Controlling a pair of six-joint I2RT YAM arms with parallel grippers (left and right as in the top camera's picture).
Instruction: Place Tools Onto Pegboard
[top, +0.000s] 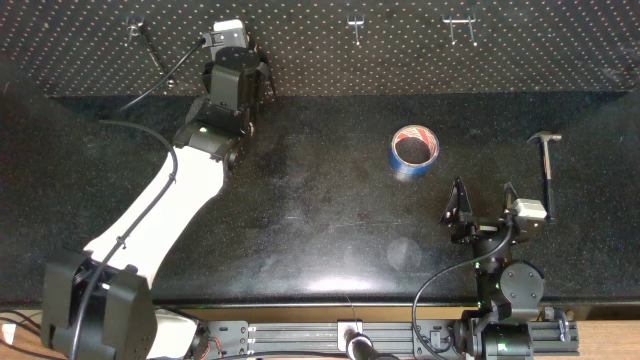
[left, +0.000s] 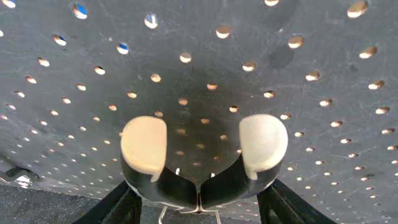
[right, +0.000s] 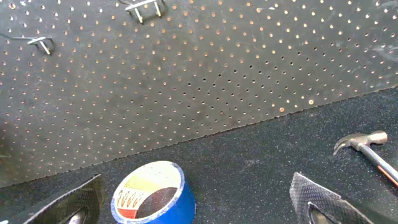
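Two cream pads (left: 144, 144) of the left claw (left: 204, 146) sit closest, spread apart with nothing between them, held right up against the black pegboard (left: 199, 62). The right claw (top: 484, 205) rests low over the dark surface (top: 320, 200), near its own base, its two black fingers also spread wide and holding nothing. A blue roll of tape (right: 152, 193) lies just ahead of the right claw, between it and the pegboard. A hammer (top: 546, 165) lies on the surface just to that claw's right, its metal head pointing toward the board. Neither tool is hung yet. Small metal hooks (top: 355, 28) stick out of the pegboard, well beyond the tape from the right claw. Several things could go wrong from here. The tape roll lies flat, and a pinch on its rim might make it skid away. The hammer is likely head-heavy and could swing or slip if grabbed by the handle. The hooks are thin, so a slightly misaligned tool may miss and drop. The left claw, so near the board, could knock against it.
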